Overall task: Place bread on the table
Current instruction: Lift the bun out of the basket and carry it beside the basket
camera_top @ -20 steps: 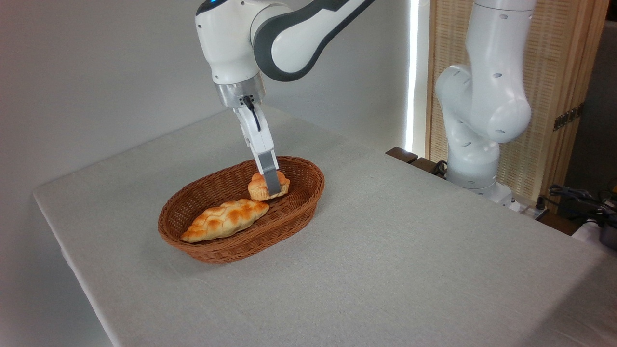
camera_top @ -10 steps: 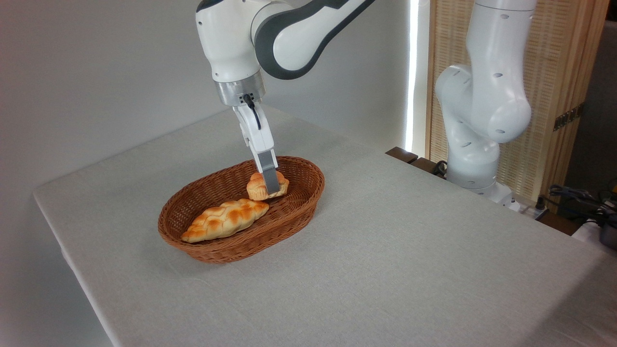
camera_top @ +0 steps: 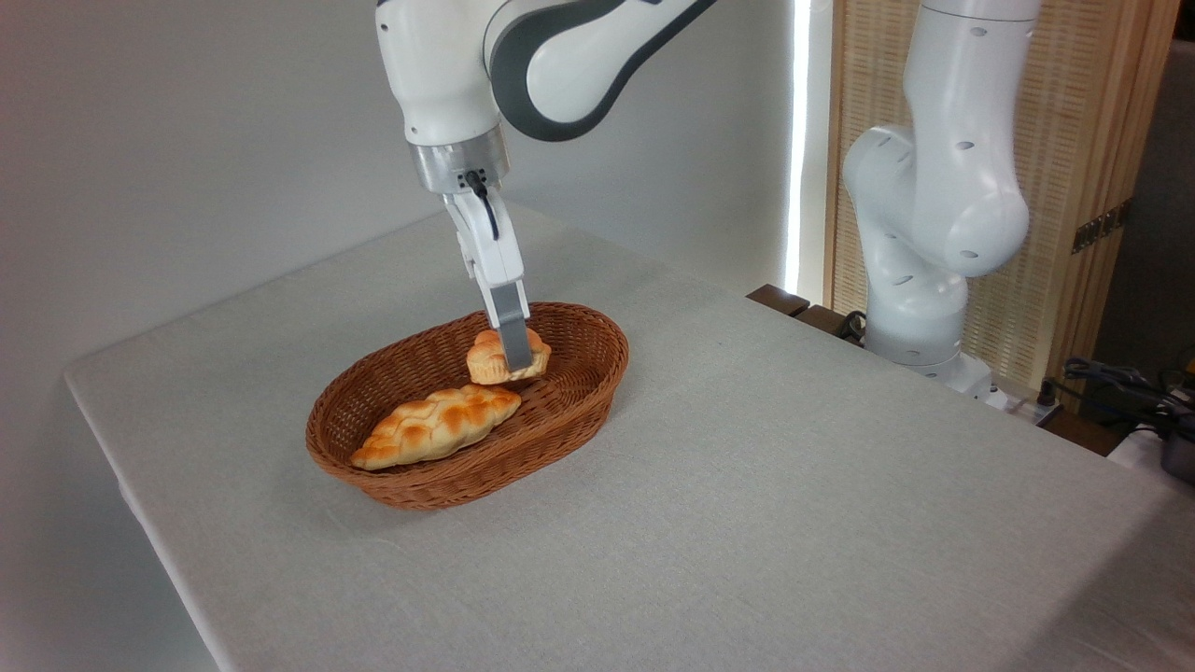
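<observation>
Gripper (camera_top: pixel 516 359) clamping bread (camera_top: pixel 489 358), loaf (camera_top: pixel 436 425) below, basket (camera_top: pixel 579 411)

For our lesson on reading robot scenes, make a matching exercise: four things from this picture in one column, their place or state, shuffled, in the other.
1. bread
2. braided loaf
3. wicker basket
4. gripper

A. standing on the table
B. lying on the basket floor
C. shut on a small bun
D. gripped, tilted, above the basket floor

Pairs: 1-D, 2-B, 3-A, 4-C
</observation>
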Robot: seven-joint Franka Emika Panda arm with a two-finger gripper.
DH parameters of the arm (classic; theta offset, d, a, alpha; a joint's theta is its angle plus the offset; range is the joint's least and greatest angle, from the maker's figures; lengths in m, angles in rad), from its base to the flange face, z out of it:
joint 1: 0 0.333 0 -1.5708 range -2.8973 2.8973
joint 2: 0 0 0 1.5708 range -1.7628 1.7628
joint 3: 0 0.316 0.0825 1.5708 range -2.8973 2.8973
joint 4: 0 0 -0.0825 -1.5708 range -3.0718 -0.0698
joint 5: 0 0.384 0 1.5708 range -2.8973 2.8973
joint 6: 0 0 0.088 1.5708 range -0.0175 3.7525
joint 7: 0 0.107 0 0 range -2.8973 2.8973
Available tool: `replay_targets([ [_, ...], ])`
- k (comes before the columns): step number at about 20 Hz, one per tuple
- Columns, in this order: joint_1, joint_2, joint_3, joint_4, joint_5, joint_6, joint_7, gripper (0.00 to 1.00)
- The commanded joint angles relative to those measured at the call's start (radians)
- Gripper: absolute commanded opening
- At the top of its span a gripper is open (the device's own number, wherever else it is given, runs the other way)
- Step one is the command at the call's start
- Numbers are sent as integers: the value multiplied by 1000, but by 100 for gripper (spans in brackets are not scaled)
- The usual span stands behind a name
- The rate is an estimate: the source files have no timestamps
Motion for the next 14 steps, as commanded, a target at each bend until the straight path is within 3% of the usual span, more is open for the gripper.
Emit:
replay_targets([
  [1, 11, -11, 10, 42, 14, -48, 4, 54],
  [3, 46, -11, 8, 76, 16, -77, 7, 54],
  [5, 52, -11, 13, 116, 17, -106, 8, 54],
  [7, 52, -9, 66, 159, 59, -123, 8, 55],
  [11, 66, 6, 131, 219, 65, -123, 14, 55],
  [14, 66, 38, 223, 244, 69, -99, 42, 55],
])
